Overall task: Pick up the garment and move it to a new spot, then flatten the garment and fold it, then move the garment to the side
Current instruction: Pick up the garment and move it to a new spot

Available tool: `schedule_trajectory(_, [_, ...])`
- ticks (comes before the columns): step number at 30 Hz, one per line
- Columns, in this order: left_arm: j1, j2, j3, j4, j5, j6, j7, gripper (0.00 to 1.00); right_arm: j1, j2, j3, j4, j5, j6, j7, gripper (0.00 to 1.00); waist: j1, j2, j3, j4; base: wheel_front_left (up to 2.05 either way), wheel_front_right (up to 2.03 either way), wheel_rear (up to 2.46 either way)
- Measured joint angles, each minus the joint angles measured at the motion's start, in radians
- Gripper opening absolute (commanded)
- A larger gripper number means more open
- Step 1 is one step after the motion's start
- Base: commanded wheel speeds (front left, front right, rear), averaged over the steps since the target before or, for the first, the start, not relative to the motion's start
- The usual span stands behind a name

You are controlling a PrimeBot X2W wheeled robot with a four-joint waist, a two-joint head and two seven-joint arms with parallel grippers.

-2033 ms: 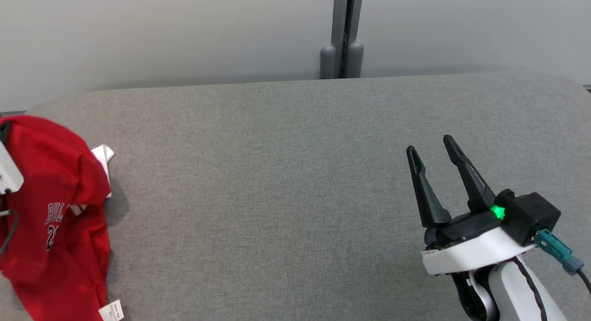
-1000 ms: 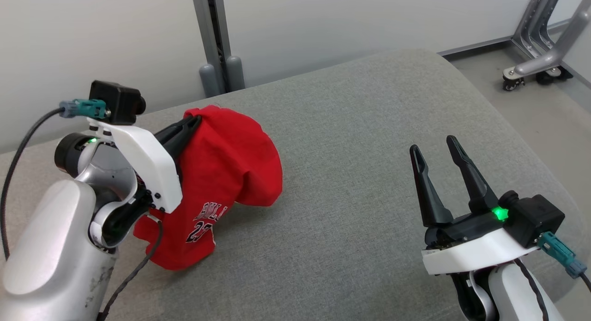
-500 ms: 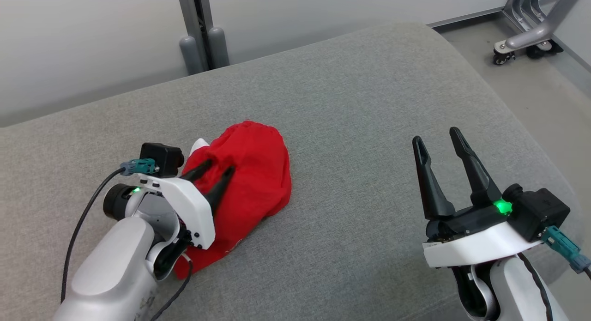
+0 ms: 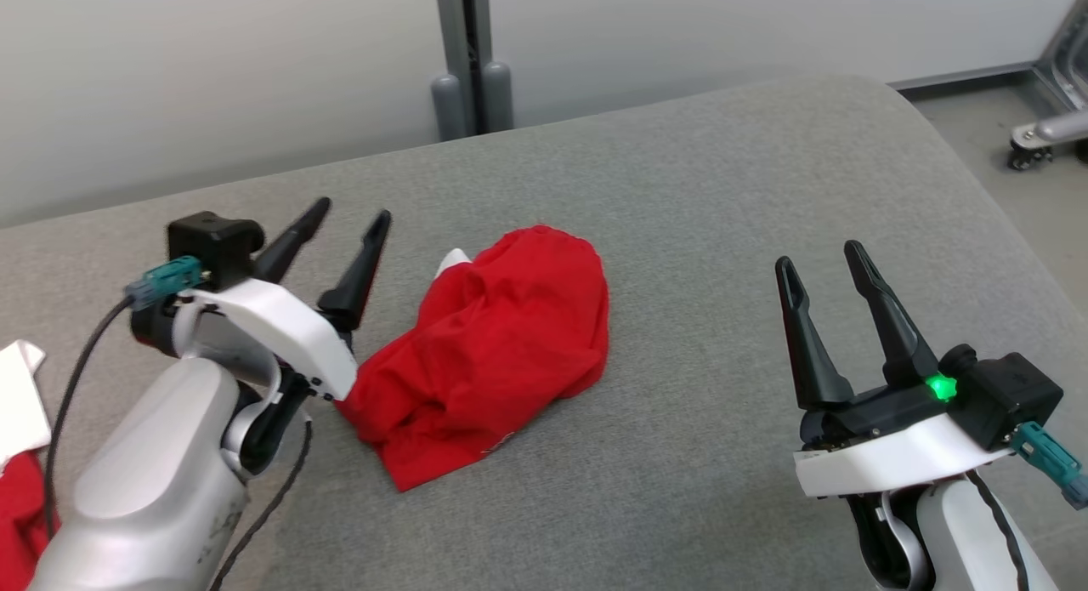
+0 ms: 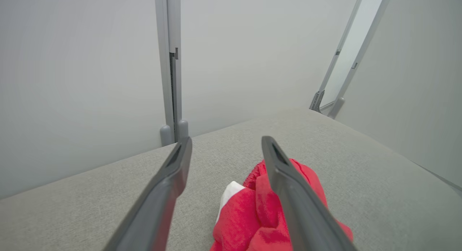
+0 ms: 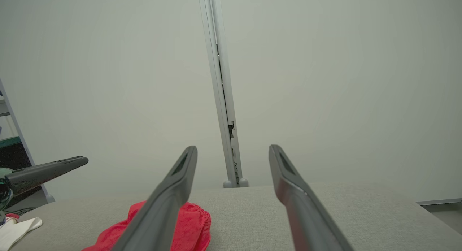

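Head view: grey fabric-covered table [image 4: 680, 191] spans the frame, wall behind. Red garment [image 4: 501, 336] lies crumpled in a heap left of table centre, resting on the surface, nothing gripping it. Left gripper [image 4: 354, 208] sits just left of the heap, raised, fingers spread apart and empty; its white wrist housing overlaps the garment's near-left edge in this view. Right gripper [image 4: 817, 255] is well apart at lower right, fingers spread, empty, green LED lit. Left wrist view: garment [image 5: 267, 215] sits below the gripper's right finger, with a white patch [image 5: 229, 193] at the heap's edge, possibly lining or a label; can't tell. Another red and white cloth [image 4: 19, 395] at the far left edge.
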Motion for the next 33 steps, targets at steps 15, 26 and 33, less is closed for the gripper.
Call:
schedule_trajectory(15, [0.302, 0.090, 0.200, -0.305, 0.000, 0.255, -0.177, 1.00, 0.052, -0.030, -0.054, -0.002, 0.006, 0.000, 0.000, 1.00, 0.0000, 0.0000, -0.039, 0.118, 0.00, 0.00, 0.00])
schedule_trajectory(26, [0.563, -0.037, 0.352, -0.504, 0.160, 0.312, -0.187, 1.00, 0.094, -0.029, -0.090, 0.006, 0.007, 0.000, 0.000, 1.00, 0.0000, 0.0000, -0.048, 0.154, 0.00, 0.00, 0.00])
schedule_trajectory(33, [0.628, -0.122, 0.391, -0.494, 0.233, 0.268, -0.187, 1.00, 0.107, -0.029, -0.095, 0.008, 0.008, 0.000, 0.000, 1.00, 0.0000, 0.0000, -0.054, 0.161, 0.00, 0.00, 0.00])
